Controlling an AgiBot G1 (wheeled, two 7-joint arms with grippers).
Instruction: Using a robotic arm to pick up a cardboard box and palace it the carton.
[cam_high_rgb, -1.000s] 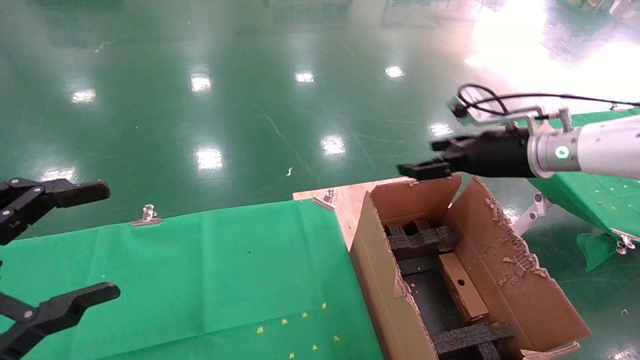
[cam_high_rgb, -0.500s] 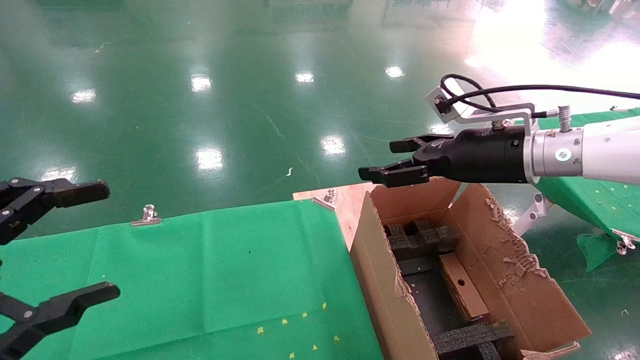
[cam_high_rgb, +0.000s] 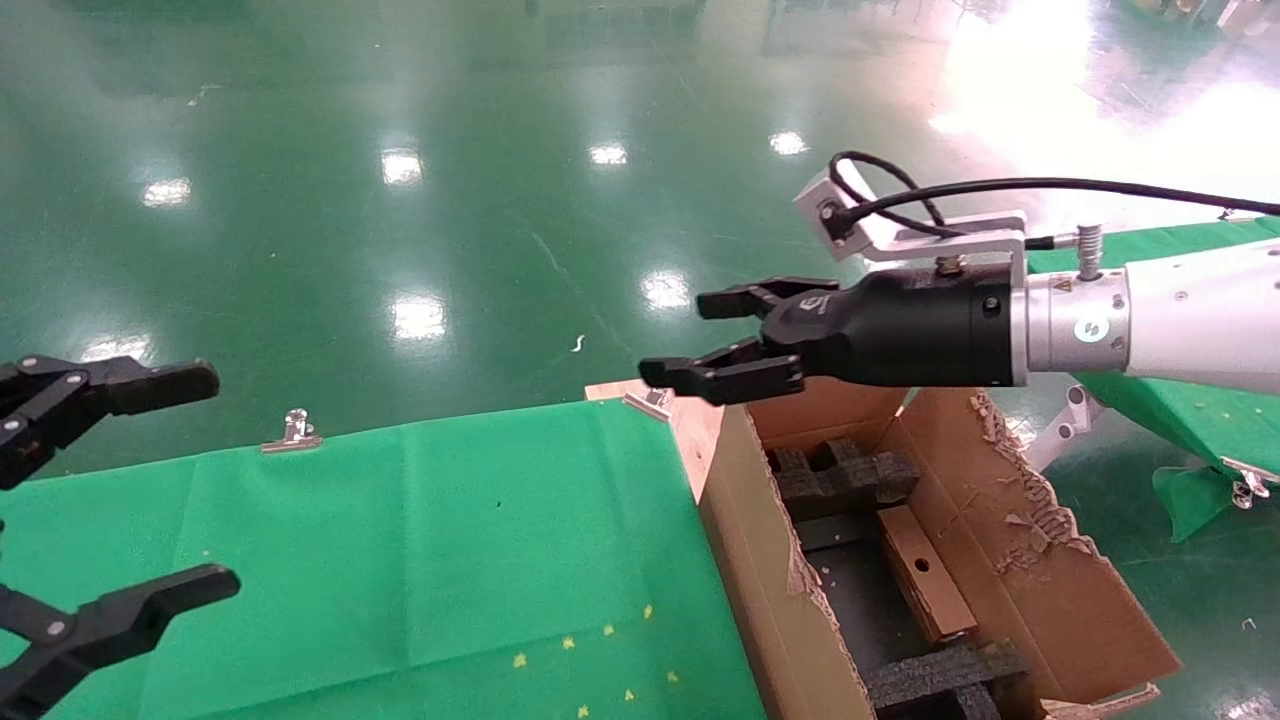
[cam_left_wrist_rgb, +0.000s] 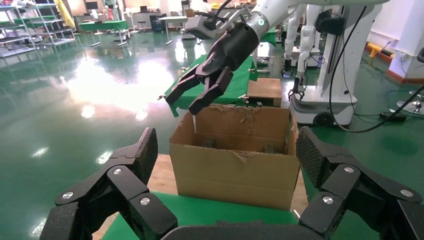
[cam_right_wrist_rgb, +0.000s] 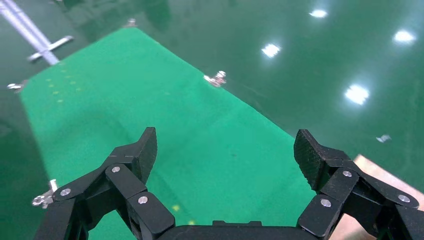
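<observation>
With the small brown cardboard box (cam_high_rgb: 925, 585) lying in the large flapped carton (cam_high_rgb: 1000, 520), our empty, spread right gripper (cam_high_rgb: 715, 340) hovers above the carton's far left corner; we judge placement done, retreat next.

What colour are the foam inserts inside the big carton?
Black foam inserts, clearest in the head view.

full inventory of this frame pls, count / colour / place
carton: 1, brown, flaps up, right of the green cloth
cardboard box: 1, brown, round hole on top, lying inside the carton
foam inserts: several, black, inside the carton
green cloth: 1, green, covering the table
binder clips: 2 seen, silver, far edge of the cloth
wooden board: 1, light wood, bare at the cloth's far right corner
right pincer: black, open, empty, above the carton's far left corner
left pincer: black, open, empty, at the left edge
</observation>
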